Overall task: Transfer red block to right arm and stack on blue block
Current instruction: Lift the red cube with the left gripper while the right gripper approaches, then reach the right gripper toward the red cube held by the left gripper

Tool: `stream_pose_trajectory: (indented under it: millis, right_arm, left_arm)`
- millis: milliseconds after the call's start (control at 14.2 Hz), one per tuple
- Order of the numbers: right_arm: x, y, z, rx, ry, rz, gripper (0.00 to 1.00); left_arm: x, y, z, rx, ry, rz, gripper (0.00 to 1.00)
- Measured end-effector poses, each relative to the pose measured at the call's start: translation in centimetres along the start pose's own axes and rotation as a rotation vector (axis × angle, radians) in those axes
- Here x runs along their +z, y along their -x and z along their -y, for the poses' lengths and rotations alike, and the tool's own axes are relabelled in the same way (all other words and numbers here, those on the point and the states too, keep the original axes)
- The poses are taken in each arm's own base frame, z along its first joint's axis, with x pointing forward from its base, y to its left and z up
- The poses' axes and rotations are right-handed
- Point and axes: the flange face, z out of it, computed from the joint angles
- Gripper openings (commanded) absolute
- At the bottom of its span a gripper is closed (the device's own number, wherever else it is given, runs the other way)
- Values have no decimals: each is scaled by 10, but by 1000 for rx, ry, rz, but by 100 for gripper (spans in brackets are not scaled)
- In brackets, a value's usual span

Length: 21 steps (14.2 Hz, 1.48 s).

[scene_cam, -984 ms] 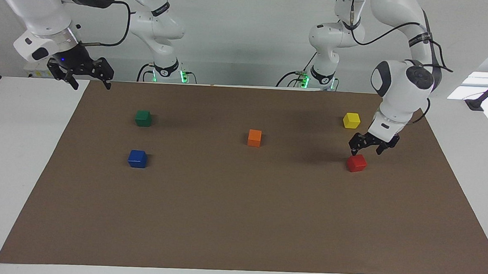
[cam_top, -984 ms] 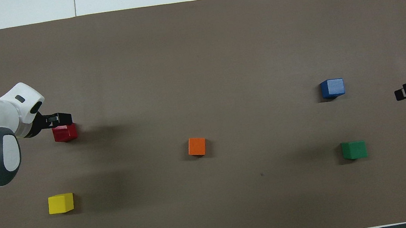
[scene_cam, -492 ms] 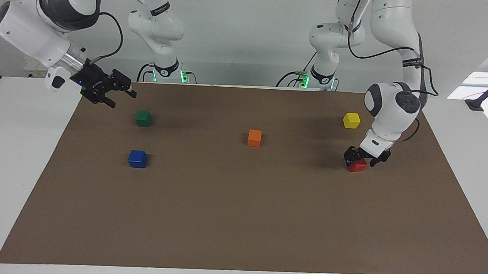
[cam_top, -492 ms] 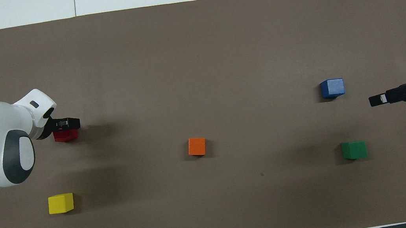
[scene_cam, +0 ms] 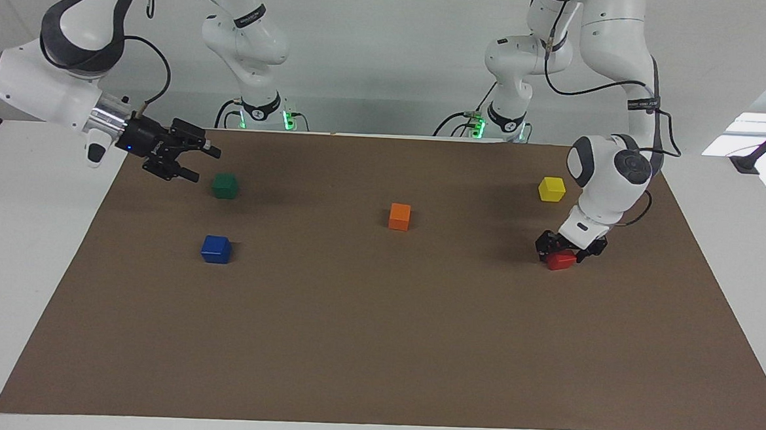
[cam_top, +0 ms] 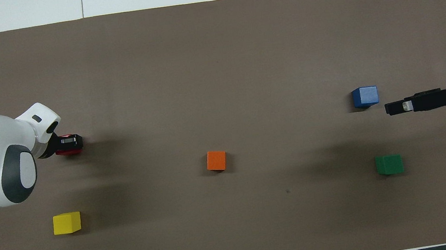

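Observation:
The red block point(scene_cam: 561, 260) sits on the brown mat point(scene_cam: 376, 346) near the left arm's end. My left gripper point(scene_cam: 566, 249) is lowered right down around it, and the block still rests on the mat. In the overhead view only a red sliver point(cam_top: 68, 152) shows under that gripper point(cam_top: 69, 142). The blue block point(scene_cam: 216, 249) sits near the right arm's end and also shows in the overhead view point(cam_top: 365, 96). My right gripper point(scene_cam: 197, 162), with its blue light, is open and empty in the air above the mat by the green block; the overhead view shows it point(cam_top: 391, 108) too.
A green block point(scene_cam: 225, 186) lies nearer to the robots than the blue block. An orange block point(scene_cam: 399, 216) sits mid-mat. A yellow block point(scene_cam: 551, 189) lies nearer to the robots than the red block.
My left gripper has come down from above the red block to around it. My right gripper has swung in from the table's edge over the mat toward the green and blue blocks.

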Motion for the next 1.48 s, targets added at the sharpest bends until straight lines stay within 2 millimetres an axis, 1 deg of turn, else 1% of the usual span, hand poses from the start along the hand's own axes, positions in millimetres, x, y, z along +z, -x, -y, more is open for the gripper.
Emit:
stream_pose_trajectory:
  millis: [70, 141, 281, 422, 492, 632, 703, 773, 843, 914, 984, 1124, 1265, 1335, 1476]
  right_arm:
    - [8, 1, 2, 5, -71, 0, 100]
    - [15, 2, 4, 10, -138, -1, 100]
    - [33, 6, 6, 10, -264, 15, 100]
    - [53, 13, 4, 0, -406, 56, 100]
    - [62, 16, 0, -4, -485, 79, 100]
    - [73, 19, -14, -8, -619, 112, 100]
    - [78, 19, -19, -9, -685, 123, 100]
    - [83, 19, -21, -10, -754, 129, 100]
    - [91, 20, -21, -20, -819, 130, 100]
    - [103, 20, -21, -37, -875, 128, 100]
    - [120, 21, -21, -56, -916, 125, 100]
    - [151, 23, -18, -73, -982, 133, 100]
    - [175, 26, -18, -67, -1046, 151, 100]
    - [185, 26, -19, -62, -1073, 154, 100]
    - [203, 26, -22, -51, -1106, 155, 100]
  left_arm:
    - [-13, -6, -4, -75, 19, 16, 0]
    - [-31, -12, -14, -164, 54, 31, 0]
    - [-82, -25, -50, -351, 142, 66, 0]
    - [-143, -25, -93, -541, 236, 127, 0]
    - [-174, -20, -113, -630, 286, 158, 0]
    - [-230, -2, -143, -811, 395, 217, 0]
    - [-253, 10, -154, -892, 442, 253, 0]
    - [-271, 23, -167, -961, 473, 290, 0]
    - [-285, 36, -184, -1025, 494, 330, 0]
    - [-295, 48, -204, -1100, 508, 380, 0]
    - [-301, 58, -226, -1186, 512, 430, 0]
    - [-303, 75, -269, -1323, 500, 488, 0]
    - [-294, 93, -311, -1398, 524, 506, 0]
    - [-285, 102, -327, -1424, 549, 522, 0]
    - [-268, 120, -347, -1437, 587, 541, 0]
